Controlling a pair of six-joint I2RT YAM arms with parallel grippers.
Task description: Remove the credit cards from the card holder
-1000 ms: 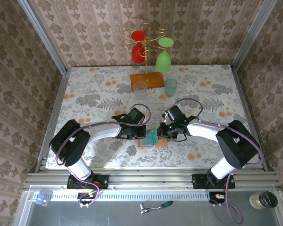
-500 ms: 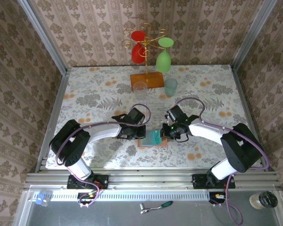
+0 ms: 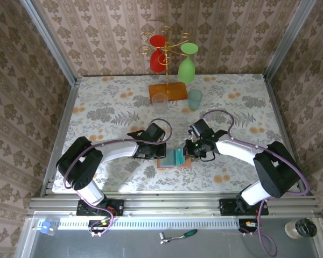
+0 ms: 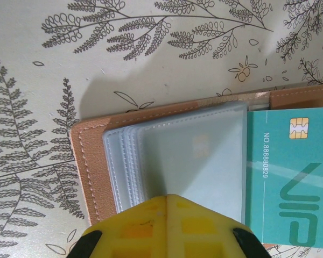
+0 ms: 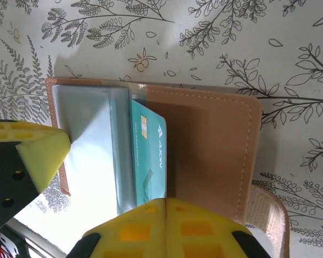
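Card holder (image 5: 210, 145): open, tabletop (image 3: 231, 102) 6 o'clock | teal card (image 5: 148, 156): light, stiff, slick, half out; pinch its bare end | left end effector (image 4: 167, 198): together over sleeves (image 4: 194, 156) | right end effector (image 5: 166, 201): together at card's end, you can't tell if gripping.

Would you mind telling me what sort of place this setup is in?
Probably a robot test booth dressed as a home: wallpaper panels held in aluminium framing, a floral tablecloth, and a base rail along the near edge.
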